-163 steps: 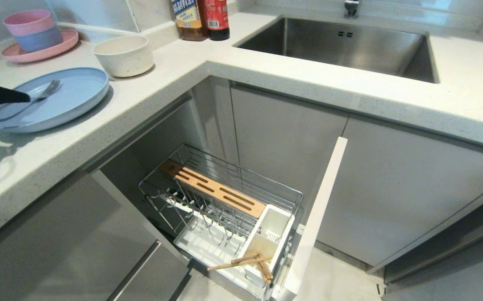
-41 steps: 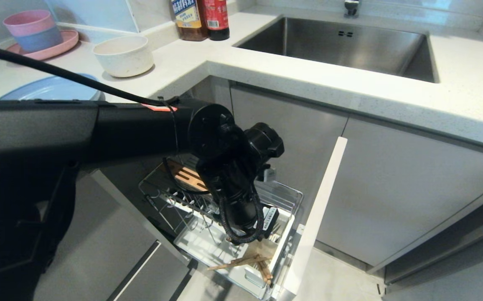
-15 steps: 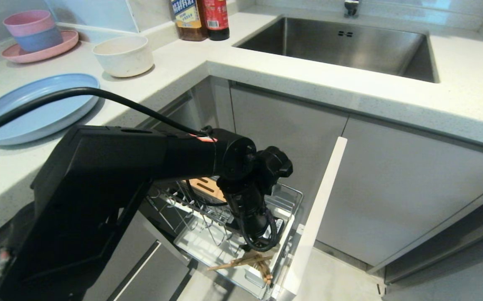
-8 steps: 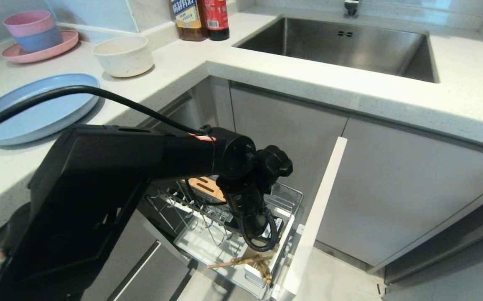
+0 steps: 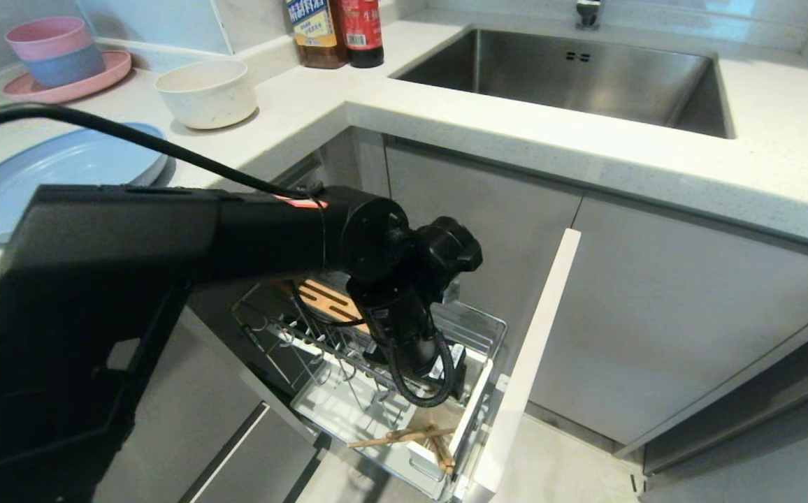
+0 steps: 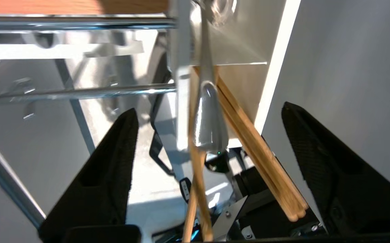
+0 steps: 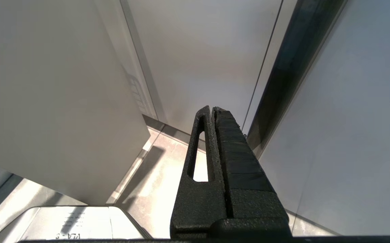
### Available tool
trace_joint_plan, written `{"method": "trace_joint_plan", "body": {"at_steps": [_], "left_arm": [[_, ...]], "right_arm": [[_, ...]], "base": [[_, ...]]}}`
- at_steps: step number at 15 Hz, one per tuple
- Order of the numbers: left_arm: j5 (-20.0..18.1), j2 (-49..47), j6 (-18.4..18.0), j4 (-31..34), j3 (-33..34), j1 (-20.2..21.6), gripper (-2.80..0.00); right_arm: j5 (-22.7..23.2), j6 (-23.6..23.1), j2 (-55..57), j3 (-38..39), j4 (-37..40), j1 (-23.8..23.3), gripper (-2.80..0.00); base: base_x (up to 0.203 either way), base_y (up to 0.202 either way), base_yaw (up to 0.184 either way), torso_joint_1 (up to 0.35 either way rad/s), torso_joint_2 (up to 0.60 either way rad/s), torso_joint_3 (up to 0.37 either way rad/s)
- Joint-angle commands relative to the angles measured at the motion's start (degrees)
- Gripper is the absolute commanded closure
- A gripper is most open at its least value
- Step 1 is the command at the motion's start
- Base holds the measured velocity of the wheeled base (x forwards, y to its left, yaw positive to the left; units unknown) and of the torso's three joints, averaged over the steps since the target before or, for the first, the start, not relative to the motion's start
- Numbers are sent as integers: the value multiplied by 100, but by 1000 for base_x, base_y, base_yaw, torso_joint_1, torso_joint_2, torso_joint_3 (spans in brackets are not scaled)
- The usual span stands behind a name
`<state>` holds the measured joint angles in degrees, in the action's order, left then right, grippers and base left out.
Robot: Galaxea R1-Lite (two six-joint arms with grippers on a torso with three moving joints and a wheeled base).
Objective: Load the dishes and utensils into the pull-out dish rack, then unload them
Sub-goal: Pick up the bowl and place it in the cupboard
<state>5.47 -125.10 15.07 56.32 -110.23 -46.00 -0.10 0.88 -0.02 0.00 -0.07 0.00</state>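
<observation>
— Left gripper (image 6: pixel 208 135): how is it set, and is anything gripped?

— Its black fingers (image 6: pixel 107 175) are spread wide just above the white plastic cutlery holder (image 5: pixel 477 409) at the near end of the chrome wire pull-out dish rack (image 5: pixel 348 363). Nothing is gripped. The slim silver metal fork (image 6: pixel 208 125) is seen between the fingers, touched by neither, standing in the holder.

— Where are the thin light wooden chopsticks (image 5: pixel 411 436) placed?

— They are lodged in the same holder beside the fork, tilted, with their ends sticking out toward the near left.

— And the dishes?

— The large round pale blue plate (image 5: pixel 61 175) is laid flat on the speckled white countertop (image 5: pixel 446 119) at the far left; the small cream-white round bowl (image 5: pixel 207 91) is set upright farther back, well apart from the rack.

— What of the right gripper (image 7: pixel 213 114)?

— It is pressed shut, empty, and hung near a grey cabinet door (image 7: pixel 215 50) above the floor.
</observation>
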Motion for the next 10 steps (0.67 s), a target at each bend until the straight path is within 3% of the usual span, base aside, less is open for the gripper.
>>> {"method": "trace_joint_plan", "body": {"at_steps": [1,5,6,10], "left_arm": [[85,318,68,29,1,7,-280],[169,826,127,61,15,93,-280],[200,987,165,110,19,108,0],[545,1526,418,168,27,108,0]], "right_arm": [[1,0,2,3,-1,0,0],[1,0,2,9,-1,0,0],[1,0,2,9,-1,0,0],[1,0,2,9,-1,0,0]], "base": [[0,0,0,0,0,0],[0,0,0,0,0,0],[0,0,0,0,0,0],[0,0,0,0,0,0]]}}
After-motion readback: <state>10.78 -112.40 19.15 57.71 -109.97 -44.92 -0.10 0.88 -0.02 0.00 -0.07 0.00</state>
